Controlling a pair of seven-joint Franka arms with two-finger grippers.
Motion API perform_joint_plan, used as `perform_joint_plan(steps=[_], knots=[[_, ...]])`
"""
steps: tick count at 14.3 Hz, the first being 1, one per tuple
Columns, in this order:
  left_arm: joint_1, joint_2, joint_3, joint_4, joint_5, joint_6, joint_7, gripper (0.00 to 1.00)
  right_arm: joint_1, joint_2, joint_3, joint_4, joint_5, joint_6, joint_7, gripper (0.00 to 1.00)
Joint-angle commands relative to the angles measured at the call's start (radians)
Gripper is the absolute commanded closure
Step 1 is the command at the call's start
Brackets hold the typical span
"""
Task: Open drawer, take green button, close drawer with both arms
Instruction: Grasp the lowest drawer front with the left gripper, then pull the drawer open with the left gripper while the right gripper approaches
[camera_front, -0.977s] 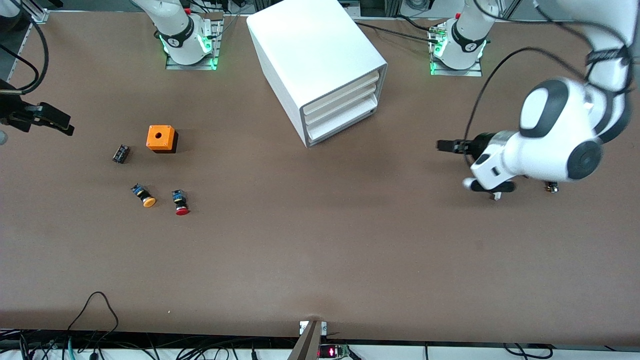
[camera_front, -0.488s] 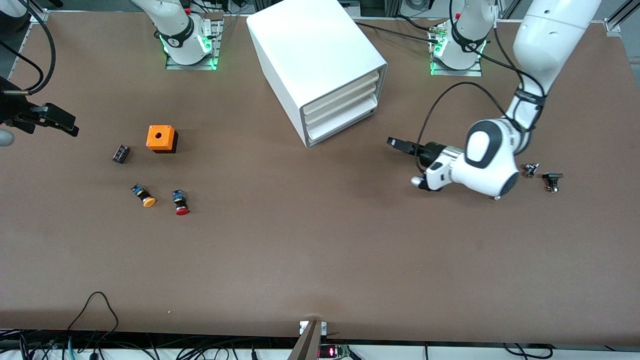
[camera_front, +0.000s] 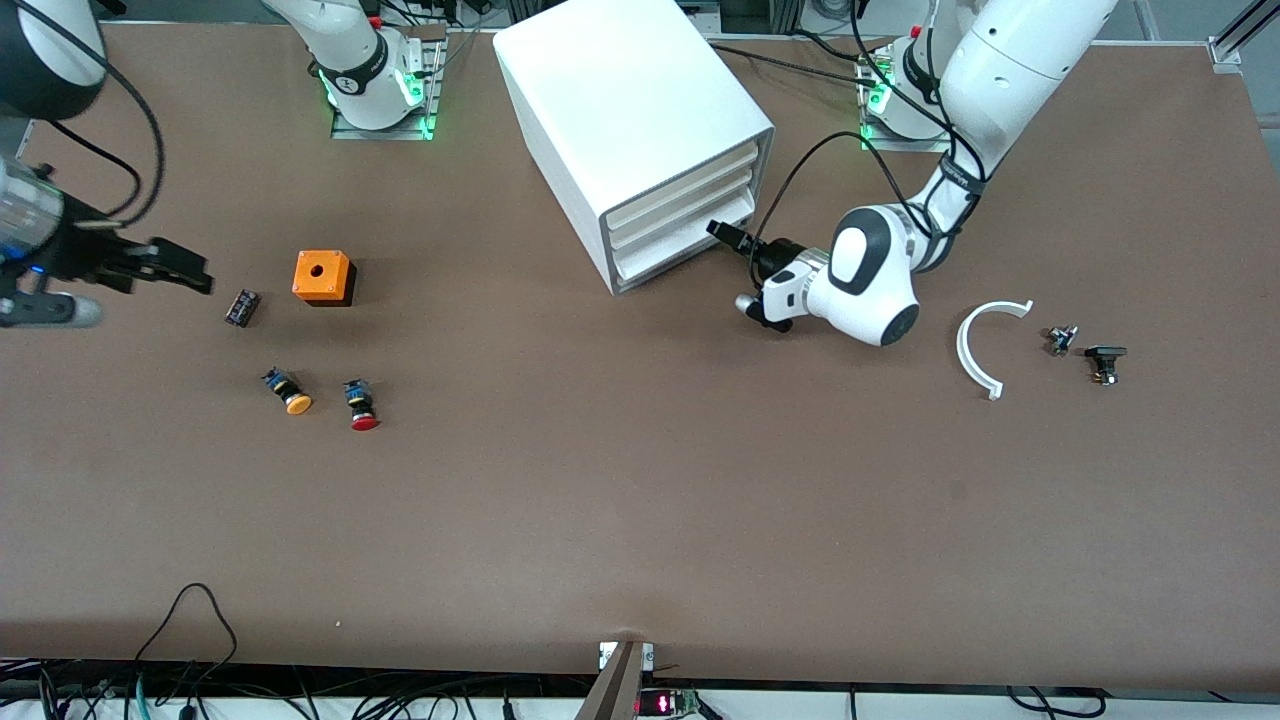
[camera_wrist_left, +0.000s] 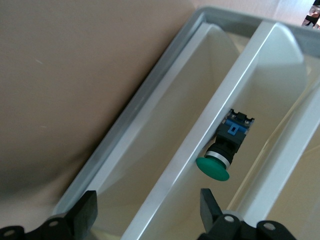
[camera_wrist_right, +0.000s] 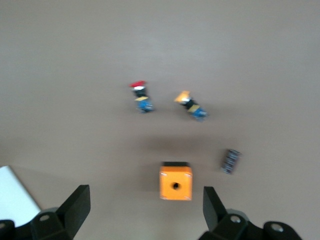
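Observation:
The white cabinet (camera_front: 620, 100) stands at the table's middle, and all three drawers look pushed in. My left gripper (camera_front: 727, 236) is open at the front of the lowest drawer (camera_front: 690, 245). In the left wrist view the gripper (camera_wrist_left: 147, 212) has a white drawer rim (camera_wrist_left: 200, 135) between its spread fingers. The green-capped button (camera_wrist_left: 220, 157) lies on its side in the tray just past that rim. My right gripper (camera_front: 188, 277) is open and empty over the table beside a small black part (camera_front: 242, 307). In the right wrist view the gripper (camera_wrist_right: 145, 205) faces the orange box (camera_wrist_right: 175, 182).
The orange box (camera_front: 323, 277), an orange-capped button (camera_front: 288, 392) and a red-capped button (camera_front: 361, 405) lie toward the right arm's end. A white curved piece (camera_front: 985, 345) and two small dark parts (camera_front: 1060, 338) (camera_front: 1103, 360) lie toward the left arm's end.
My left arm has swung from its end of the table to the cabinet's drawer front, uncovering the white curved piece. My right gripper has moved toward the orange box.

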Motion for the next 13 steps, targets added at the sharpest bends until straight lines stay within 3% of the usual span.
perform_joint_plan(steps=[1, 2, 3, 4, 7, 8, 11, 13], knots=[[0.01, -0.009, -0.061, -0.072, -0.085, 0.074, 0.048, 0.15, 0.05, 0.052, 0.001, 0.018, 0.035, 0.052, 0.006, 0.0], [0.01, -0.009, -0.076, -0.084, -0.087, 0.106, 0.048, 0.3, 0.067, 0.075, 0.002, 0.021, 0.035, 0.069, 0.006, 0.0], [0.01, -0.007, -0.087, -0.084, -0.087, 0.121, 0.048, 0.55, 0.094, 0.091, 0.002, 0.021, 0.037, 0.092, -0.002, 0.0], [0.01, -0.007, -0.087, -0.084, -0.087, 0.121, 0.048, 1.0, 0.116, 0.109, 0.002, 0.023, 0.035, 0.112, -0.008, 0.0], [0.03, -0.015, -0.07, -0.073, -0.066, 0.12, 0.046, 1.0, 0.217, 0.151, 0.002, 0.029, 0.032, 0.166, -0.013, 0.0], [0.056, -0.024, -0.031, -0.054, -0.032, 0.12, 0.043, 1.0, 0.249, 0.17, 0.002, 0.036, 0.032, 0.182, -0.02, 0.0], [0.091, -0.026, 0.075, 0.051, -0.01, 0.12, 0.039, 1.0, 0.355, 0.271, 0.002, 0.153, 0.035, 0.207, -0.132, 0.0], [0.108, -0.024, 0.1, 0.091, -0.009, 0.12, 0.037, 1.0, 0.404, 0.339, 0.002, 0.243, 0.037, 0.207, -0.183, 0.0]])
